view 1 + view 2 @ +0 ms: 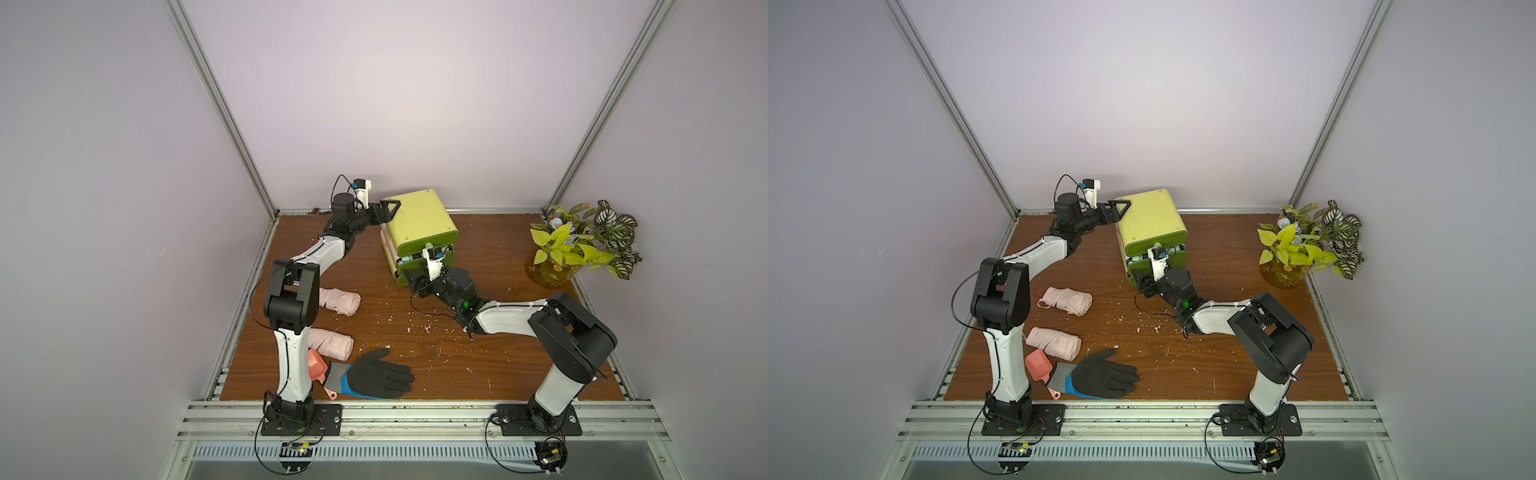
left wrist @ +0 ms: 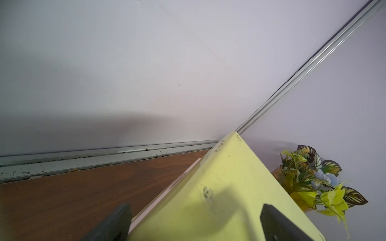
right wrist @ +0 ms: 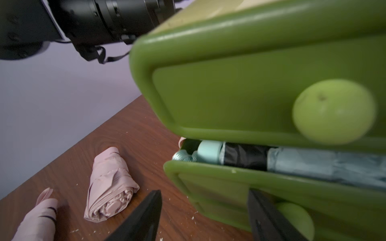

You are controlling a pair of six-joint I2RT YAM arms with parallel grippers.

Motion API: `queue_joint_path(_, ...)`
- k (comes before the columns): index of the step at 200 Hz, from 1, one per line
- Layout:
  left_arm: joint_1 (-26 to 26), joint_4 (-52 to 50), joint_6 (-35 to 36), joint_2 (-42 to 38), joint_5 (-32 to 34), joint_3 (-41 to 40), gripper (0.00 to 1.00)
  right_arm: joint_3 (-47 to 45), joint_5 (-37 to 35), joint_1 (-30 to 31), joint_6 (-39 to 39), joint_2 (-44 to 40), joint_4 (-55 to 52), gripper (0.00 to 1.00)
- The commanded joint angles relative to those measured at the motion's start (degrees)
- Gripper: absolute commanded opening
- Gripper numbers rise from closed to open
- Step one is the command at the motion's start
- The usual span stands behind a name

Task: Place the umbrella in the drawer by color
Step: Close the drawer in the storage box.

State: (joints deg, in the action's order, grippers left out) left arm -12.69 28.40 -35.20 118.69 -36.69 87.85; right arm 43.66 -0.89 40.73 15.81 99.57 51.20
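At the front of the table lie a black glove and a pink scoop. Just behind them lies the nearer pink umbrella, folded, with the farther pink umbrella beyond it, both beside the left arm and outside the drawers. The right gripper is at the front of the lower drawer, jaws apart and holding nothing, one finger next to the knob. That drawer is slightly open, with a blue umbrella inside. The left gripper is spread wide across the back top corner of the green cabinet. A plant stands far right.
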Motion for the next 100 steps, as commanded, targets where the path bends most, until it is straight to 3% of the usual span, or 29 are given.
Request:
queue_joint_path(1,-3.9,1.3,-3.6,-3.1,-7.0,-2.4,0.99,3.4,1.5,-0.7,-1.4,0.1,4.2,0.73)
queue_joint_path(62,-4.4,9.6,-9.9,-5.3,-9.5,-8.5,0.99,7.0,4.5,-2.5,-4.9,6.0,6.0,0.76)
queue_joint_path(100,-4.9,11.9,-11.4,-7.4,-9.6,-10.8,0.99,6.6,4.8,-2.4,-0.1,8.0,11.4,0.76)
